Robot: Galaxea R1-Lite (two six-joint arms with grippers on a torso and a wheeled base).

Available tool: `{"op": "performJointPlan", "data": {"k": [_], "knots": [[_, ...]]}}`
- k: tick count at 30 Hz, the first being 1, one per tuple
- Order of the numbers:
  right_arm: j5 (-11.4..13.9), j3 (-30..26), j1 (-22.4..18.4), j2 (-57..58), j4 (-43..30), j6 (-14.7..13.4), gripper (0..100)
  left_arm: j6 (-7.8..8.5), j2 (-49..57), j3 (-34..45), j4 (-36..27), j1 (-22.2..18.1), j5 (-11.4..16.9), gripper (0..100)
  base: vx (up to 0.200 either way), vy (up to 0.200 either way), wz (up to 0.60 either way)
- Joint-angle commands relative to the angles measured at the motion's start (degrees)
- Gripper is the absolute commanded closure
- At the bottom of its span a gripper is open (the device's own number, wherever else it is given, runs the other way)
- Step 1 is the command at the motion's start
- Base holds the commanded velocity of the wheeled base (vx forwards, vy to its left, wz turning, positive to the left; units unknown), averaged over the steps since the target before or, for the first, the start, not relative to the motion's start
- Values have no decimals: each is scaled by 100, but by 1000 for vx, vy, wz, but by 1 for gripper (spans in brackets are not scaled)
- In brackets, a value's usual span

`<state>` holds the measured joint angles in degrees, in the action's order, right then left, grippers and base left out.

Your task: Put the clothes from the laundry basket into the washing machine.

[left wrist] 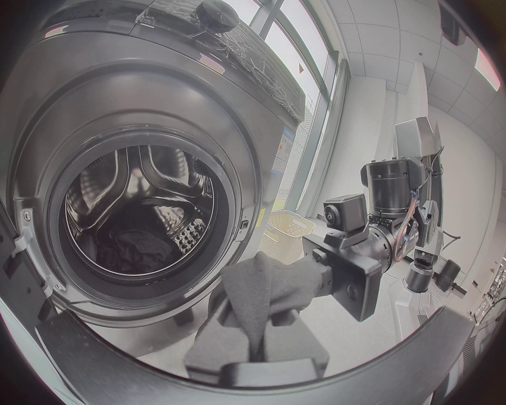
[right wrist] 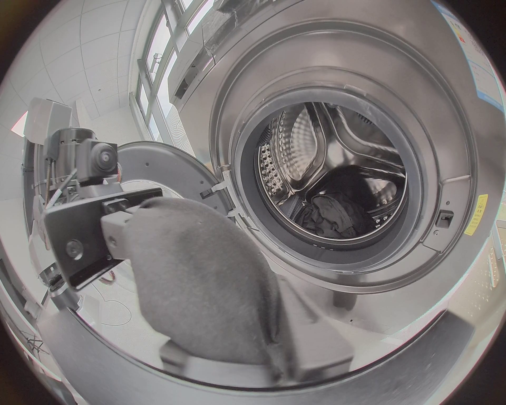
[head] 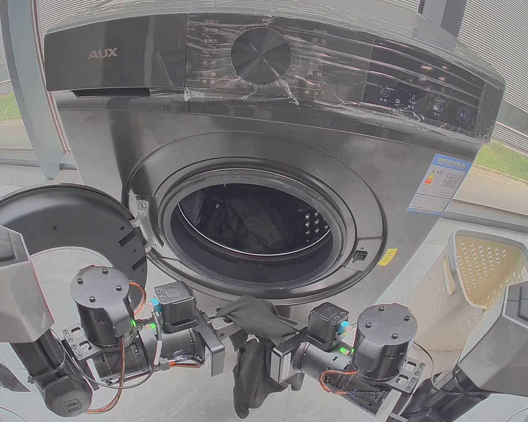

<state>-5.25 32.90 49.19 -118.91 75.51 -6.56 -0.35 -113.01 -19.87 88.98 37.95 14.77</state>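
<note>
Both pairs of jaws clamp 1 dark garment [head: 254, 352]. Its hanging tail may snag on the washing machine [head: 128, 136] rim and drop.

Brand logo [head: 102, 53] on washing machine [head: 114, 141]

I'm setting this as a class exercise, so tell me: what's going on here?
Both arms hold one dark garment between them: the left end effector and the right end effector are each shut on it, low in front of the washing machine. Its door is swung open to the robot's left, and dark clothes already lie in the drum. The laundry basket stands to the machine's right.
</note>
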Motion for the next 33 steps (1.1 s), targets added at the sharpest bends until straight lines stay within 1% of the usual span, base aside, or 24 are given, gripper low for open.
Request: {"op": "performJointPlan", "data": {"k": [1, 2, 3, 5, 7, 9, 11, 13, 14, 15, 18, 23, 25, 30, 31, 33], "knots": [[-11, -144, 3, 280, -1, -3, 100, -35, -55, 1, 5, -16, -1, 100, 0, 0, 0], [-11, -170, 3, 307, -1, -3, 100, -26, -55, 1, 5, -16, 17, 100, 0, 0, 0], [-11, -170, 12, 324, 8, -12, 100, -26, -55, -8, 5, -7, 17, 0, 0, 0, 0], [-37, -179, 64, 333, 8, -38, 100, -35, -55, -26, 5, 11, 8, 0, 0, 0, 0], [-63, -179, 64, 351, -1, -47, 100, -96, -55, -96, 5, 11, -36, 0, 0, 0, 0], [-81, -223, 21, 447, -19, -65, 100, -176, -46, -96, 14, -33, -54, 0, 0, 0, 0], [-81, -337, -41, 553, -10, -65, 100, -202, -11, -26, 5, -147, -54, 0, 0, 0, 0], [-81, -416, -120, 685, -36, -65, 100, -149, -11, 106, 5, -306, -19, 0, 0, 0, 0], [-81, -416, -120, 685, -36, -65, 100, -149, -11, 106, 5, -306, -19, 0, 0, 0, 0], [-81, -487, -190, 799, -54, -65, 100, -132, -11, 308, 5, -402, 17, 0, 0, 0, 0], [-81, -504, -287, 975, -71, -65, 100, -123, -46, 511, 5, -543, 34, 0, 0, 0, 0], [-81, -487, -349, 1036, -71, -65, 100, -158, -108, 660, 5, -569, 69, 0, 0, 0, 0], [-90, -451, -349, 1036, -71, -65, 100, -149, -239, 783, 5, -569, 263, 0, 0, 0, 0], [-90, -381, -349, 1054, -80, -65, 100, -158, -485, 818, 5, -552, 474, 0, 0, 0, 0], [-81, -372, -331, 1063, -80, -65, 100, -149, -626, 792, 5, -543, 562, 0, 0, 0, 0], [-81, -355, -313, 1063, -80, -65, 100, -123, -758, 748, 5, -534, 614, 0, 0, 0, 0]]}}
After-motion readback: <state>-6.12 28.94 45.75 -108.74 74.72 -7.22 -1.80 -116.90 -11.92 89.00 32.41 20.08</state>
